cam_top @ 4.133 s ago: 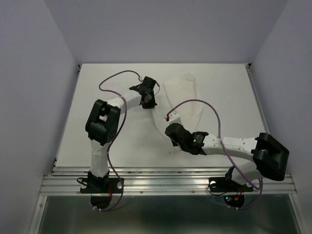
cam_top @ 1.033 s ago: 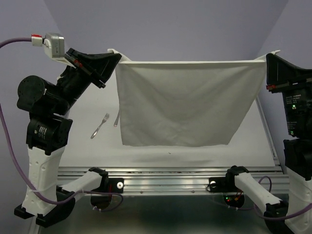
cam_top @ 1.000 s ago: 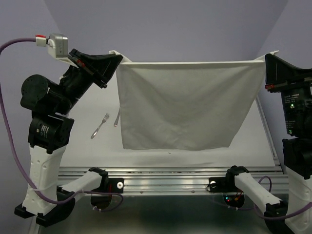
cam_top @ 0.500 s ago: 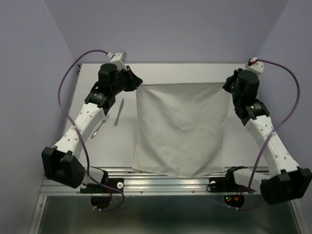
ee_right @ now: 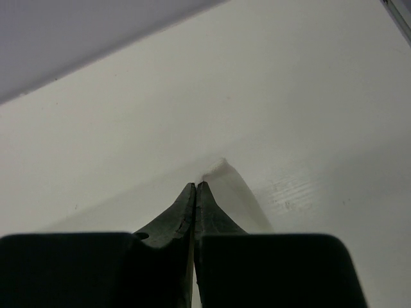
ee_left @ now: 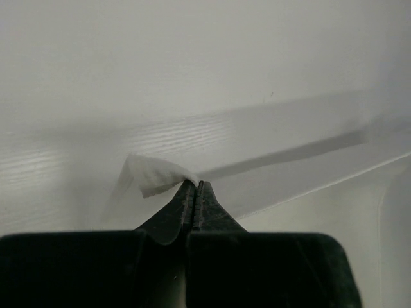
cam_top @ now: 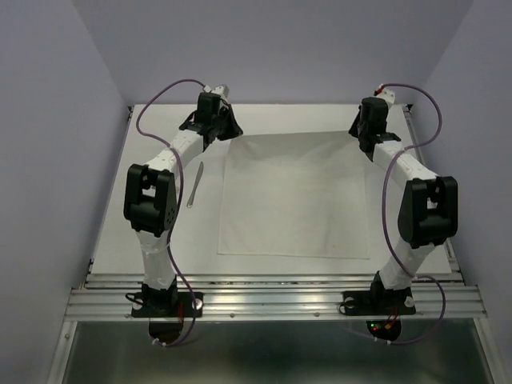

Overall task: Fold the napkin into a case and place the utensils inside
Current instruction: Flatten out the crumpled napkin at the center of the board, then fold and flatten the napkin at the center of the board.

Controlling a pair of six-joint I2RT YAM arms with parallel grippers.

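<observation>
The white napkin [cam_top: 296, 196] is spread over the table in a wide rectangle, its far edge held up. My left gripper [cam_top: 230, 133] is shut on its far left corner. In the left wrist view the jaws [ee_left: 196, 184] pinch a small flap of napkin [ee_left: 153, 177]. My right gripper [cam_top: 358, 133] is shut on the far right corner, and the right wrist view shows the corner of the napkin [ee_right: 223, 168] peeking past the closed tips [ee_right: 196, 185]. Two utensils, a slim silver knife [cam_top: 194, 184] and a fork now hidden by my left arm, lie left of the napkin. No folded case shows.
The white tabletop [cam_top: 296, 268] ends at a metal rail [cam_top: 272, 300] along the near edge. Purple walls stand close on the left, the right and behind. The left arm's elbow [cam_top: 150, 200] hangs over the table left of the knife.
The napkin hung like a curtain a second ago. Both arms have carried it back and down; it is now spread out, its near edge no longer over the rail.
</observation>
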